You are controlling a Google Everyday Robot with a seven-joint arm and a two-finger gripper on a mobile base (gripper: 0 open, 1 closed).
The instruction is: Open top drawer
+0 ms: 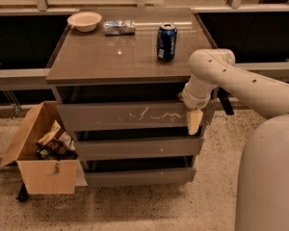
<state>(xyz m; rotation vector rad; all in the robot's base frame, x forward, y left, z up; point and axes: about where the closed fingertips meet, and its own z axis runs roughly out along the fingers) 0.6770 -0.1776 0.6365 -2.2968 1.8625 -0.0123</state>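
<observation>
Pale two-finger gripper (194,122) hangs at the right end of the wide grey-brown scratched top drawer (130,115), just under the cabinet top. Its grip state cannot be told. Blue drink can (166,41) stands above, label illegible.

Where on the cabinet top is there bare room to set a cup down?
The front of the cabinet top, ahead of the bowl, the packet and the can, is bare. The back edge is crowded only on the left. The gripper hangs at the right end of the top drawer.
</observation>
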